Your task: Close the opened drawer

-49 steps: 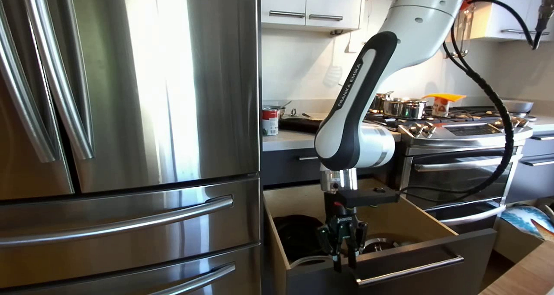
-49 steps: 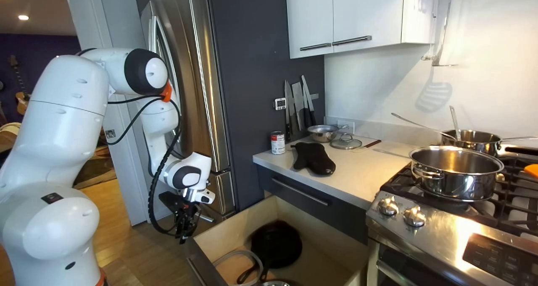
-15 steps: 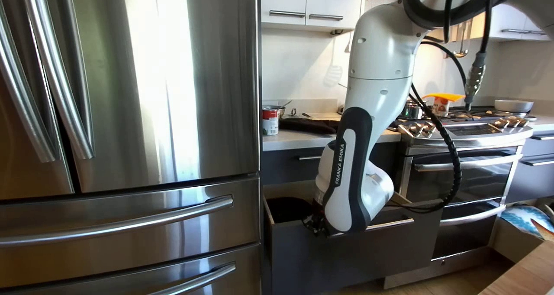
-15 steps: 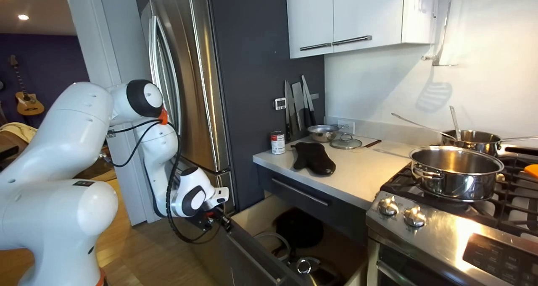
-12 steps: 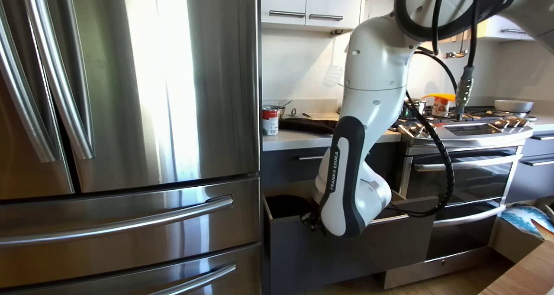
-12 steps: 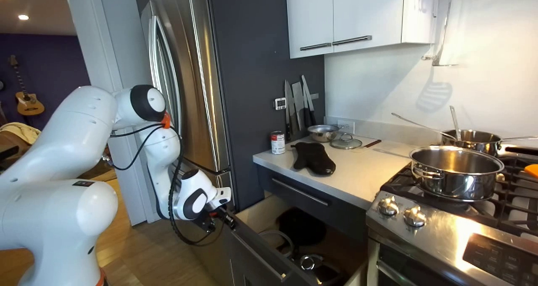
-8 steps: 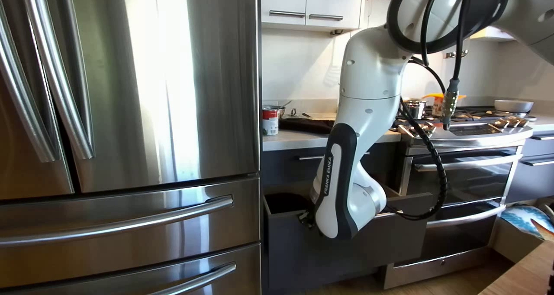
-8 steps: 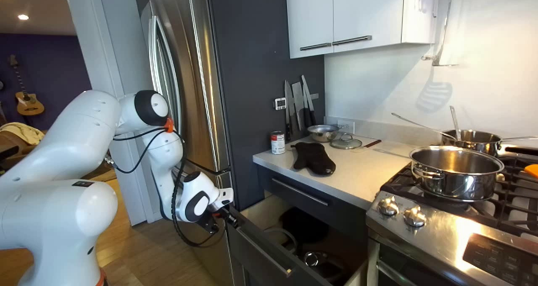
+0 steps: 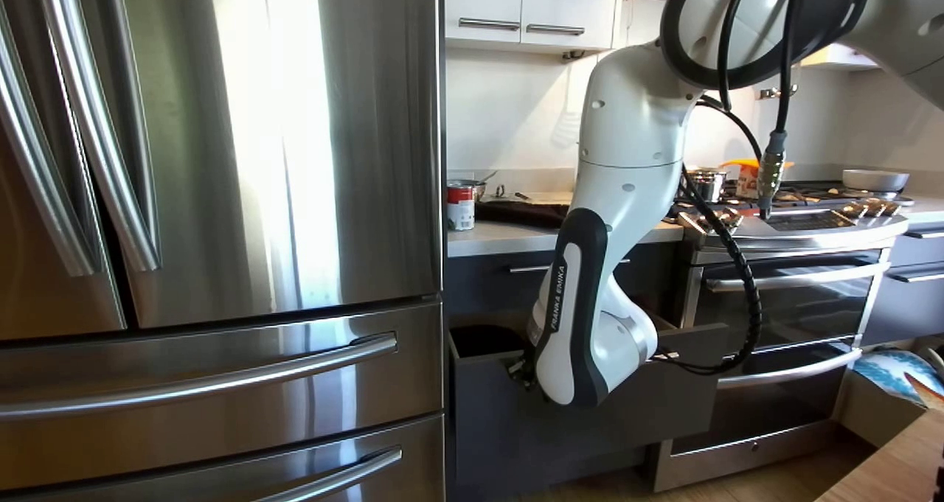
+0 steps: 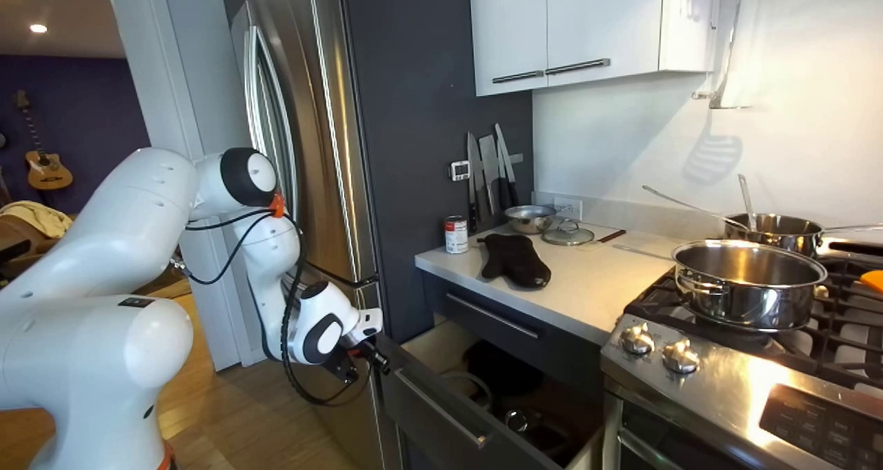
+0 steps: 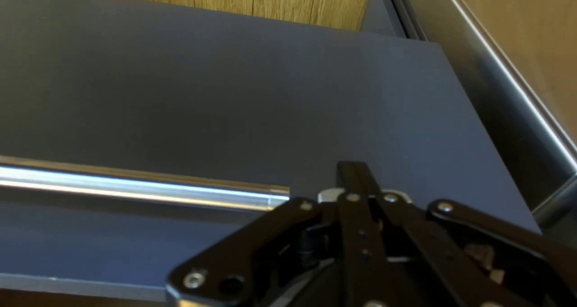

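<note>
The drawer stands partly open, its dark grey front point(image 9: 590, 432) point(image 10: 428, 425) seen in both exterior views. In the wrist view the front point(image 11: 203, 95) fills most of the picture. Its steel bar handle point(image 11: 148, 185) ends left of the fingers; it also shows in an exterior view point(image 10: 441, 411). A black pan point(image 10: 500, 370) and steel cookware point(image 10: 516, 420) lie inside. My gripper point(image 11: 354, 174) is shut and empty, in front of the drawer front near its refrigerator-side end point(image 10: 381, 365). Whether the fingertips touch the front I cannot tell. The arm partly hides the gripper point(image 9: 522, 373).
A stainless refrigerator point(image 9: 221, 192) stands close beside the drawer. A shallower closed drawer point(image 10: 476, 311) sits above it, under the counter point(image 10: 586, 277) with a can point(image 10: 456, 235) and black mitt point(image 10: 517, 263). The stainless oven point(image 9: 782, 295) is on the drawer's other side.
The drawer slid far inward over these seconds, and slightly more in the last half second while the arm stayed nearly still. My gripper went from partly open to shut before the drawer's front.
</note>
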Action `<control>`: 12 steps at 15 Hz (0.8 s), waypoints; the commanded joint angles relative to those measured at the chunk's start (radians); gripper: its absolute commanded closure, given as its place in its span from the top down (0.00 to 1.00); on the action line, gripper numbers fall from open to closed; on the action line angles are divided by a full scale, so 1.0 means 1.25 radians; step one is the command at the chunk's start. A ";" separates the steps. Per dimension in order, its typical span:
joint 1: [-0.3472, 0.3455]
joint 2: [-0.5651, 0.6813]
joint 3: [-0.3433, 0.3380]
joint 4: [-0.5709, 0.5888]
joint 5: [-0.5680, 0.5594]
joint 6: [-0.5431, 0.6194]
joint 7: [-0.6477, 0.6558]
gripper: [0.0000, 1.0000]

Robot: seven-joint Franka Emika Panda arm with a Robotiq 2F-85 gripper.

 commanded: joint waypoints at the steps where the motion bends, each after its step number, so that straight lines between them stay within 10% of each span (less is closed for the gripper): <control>1: -0.034 0.008 0.038 0.019 0.021 0.025 -0.036 0.00; 12: -0.076 0.112 0.070 0.176 0.098 0.110 -0.045 0.00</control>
